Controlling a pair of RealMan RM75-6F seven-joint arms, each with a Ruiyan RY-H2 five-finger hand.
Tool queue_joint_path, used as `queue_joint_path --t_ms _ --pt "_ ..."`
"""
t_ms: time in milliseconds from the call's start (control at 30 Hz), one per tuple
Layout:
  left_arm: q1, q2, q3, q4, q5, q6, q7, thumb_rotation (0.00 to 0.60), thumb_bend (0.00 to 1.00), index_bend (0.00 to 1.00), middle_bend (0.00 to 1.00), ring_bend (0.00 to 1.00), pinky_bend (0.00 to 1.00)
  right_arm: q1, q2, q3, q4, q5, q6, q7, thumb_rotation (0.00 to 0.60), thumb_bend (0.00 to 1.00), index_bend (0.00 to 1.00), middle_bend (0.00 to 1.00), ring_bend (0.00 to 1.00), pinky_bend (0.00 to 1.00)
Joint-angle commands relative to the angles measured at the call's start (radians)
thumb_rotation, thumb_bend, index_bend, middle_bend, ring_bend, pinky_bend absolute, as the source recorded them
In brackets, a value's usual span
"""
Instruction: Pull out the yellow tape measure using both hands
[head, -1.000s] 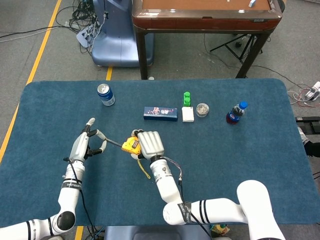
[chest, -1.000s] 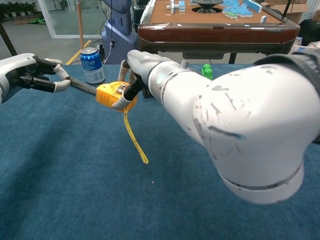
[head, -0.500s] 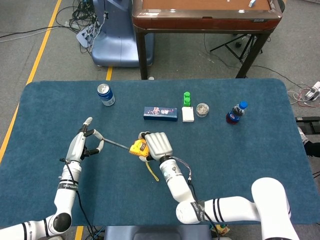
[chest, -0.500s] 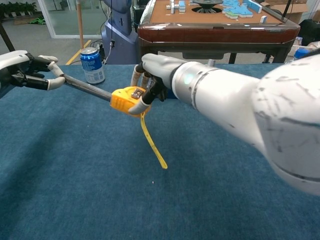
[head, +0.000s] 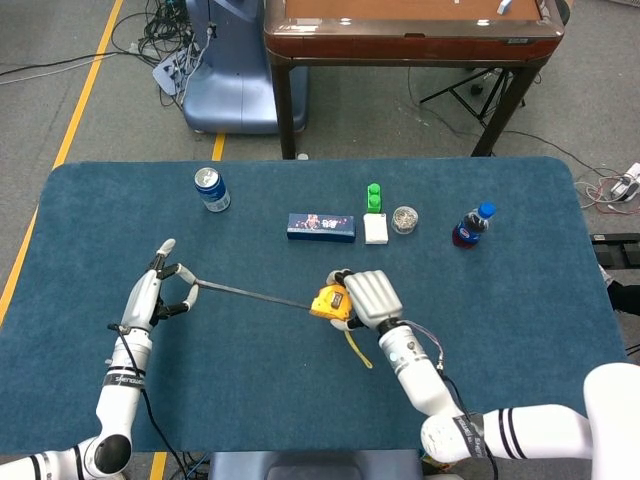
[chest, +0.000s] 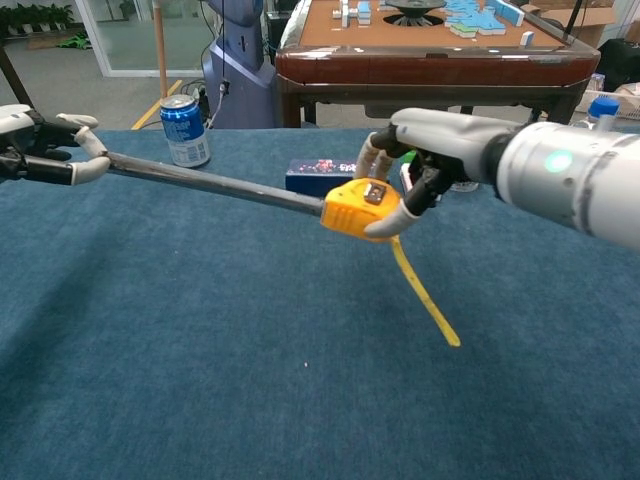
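From the head view, the right hand (head: 372, 298) grips the yellow tape measure (head: 329, 301) and has carried it further right, while the left hand (head: 160, 290) pinches the blade's end; the blade (head: 250, 294) is now far longer, so the pull looks well along. A blue cloth table (head: 520, 260) carries a can (head: 211, 189), box (head: 321, 227) and bottle (head: 471, 225).

Chest view: the case hangs above the cloth, strap (chest: 423, 294) dangling. The left fingers (chest: 85, 168) seem closed on the tip, though they sit at the frame edge. A wooden table (chest: 430, 50) stands behind.

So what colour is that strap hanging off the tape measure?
Yellow, like the case; the strap shows best in the chest view.
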Motion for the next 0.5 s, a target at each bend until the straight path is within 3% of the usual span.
queue_joint_path --t_ms 33,267,500 --pt "0.007 0.004 0.004 -0.004 0.008 0.003 -0.009 0.600 0.40 0.57 0.02 0.00 0.00 -0.058 0.074 -0.048 -0.040 -0.061 0.002 0.061 0.600 0.77 0.76 0.73 0.69 0.43" --pt "0.016 0.008 0.008 -0.019 0.026 0.011 -0.018 0.600 0.40 0.57 0.02 0.00 0.00 -0.145 0.180 -0.110 -0.068 -0.159 -0.013 0.180 0.600 0.77 0.76 0.73 0.69 0.43" --pt "0.016 0.003 0.007 -0.015 0.024 0.012 -0.014 0.600 0.40 0.57 0.02 0.00 0.00 -0.189 0.222 -0.132 -0.058 -0.209 -0.030 0.246 0.600 0.77 0.76 0.73 0.69 0.43"
